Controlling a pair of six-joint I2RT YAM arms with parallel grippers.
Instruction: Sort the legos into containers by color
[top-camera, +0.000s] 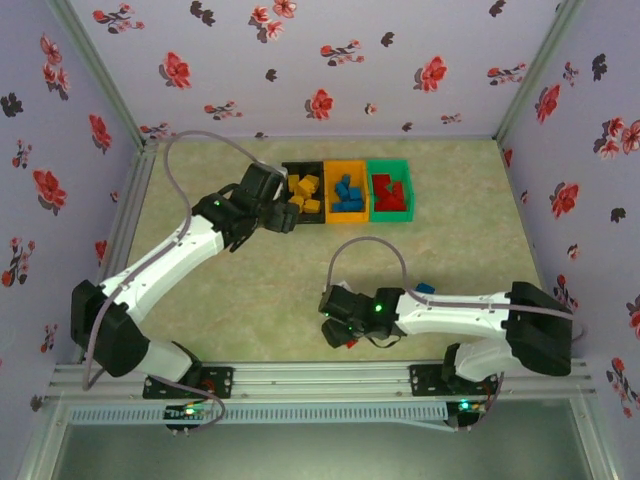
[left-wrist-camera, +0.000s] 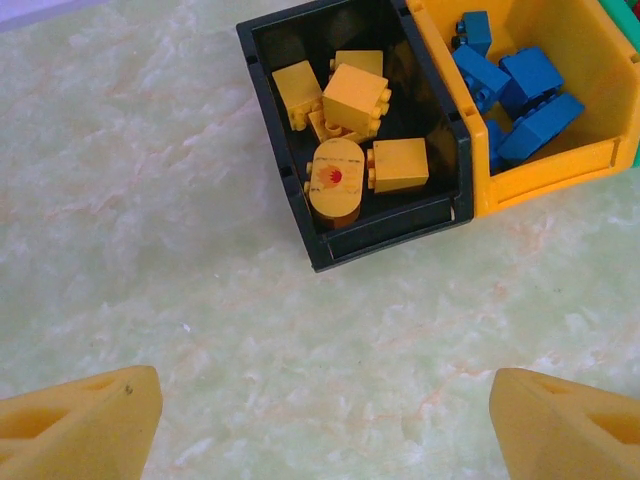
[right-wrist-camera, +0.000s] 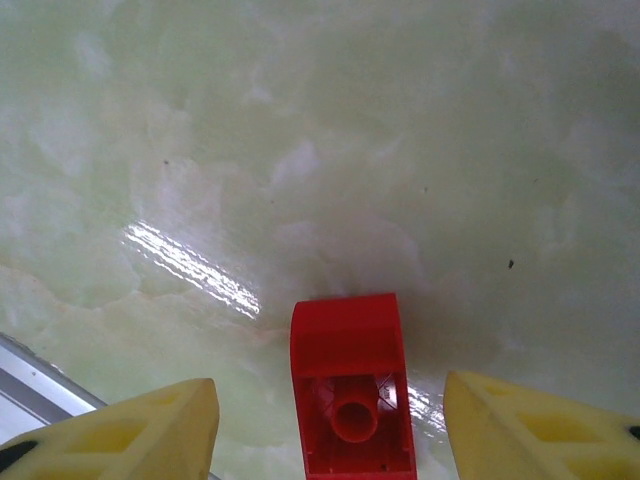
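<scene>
While the right gripper (right-wrist-camera: 328, 420) hangs low over the near bench (right-wrist-camera: 300, 150), jaws apart, one red lego (right-wrist-camera: 350, 390) lies between them, touching neither. Farther back, the left gripper (left-wrist-camera: 320, 420) holds its jaws wide and empty before the black bin (left-wrist-camera: 395, 235) containing yellow legos (left-wrist-camera: 355, 95). The orange bin (left-wrist-camera: 545, 165) holds blue legos (left-wrist-camera: 530, 80), the green bin (top-camera: 391, 216) red legos (top-camera: 388, 188).
</scene>
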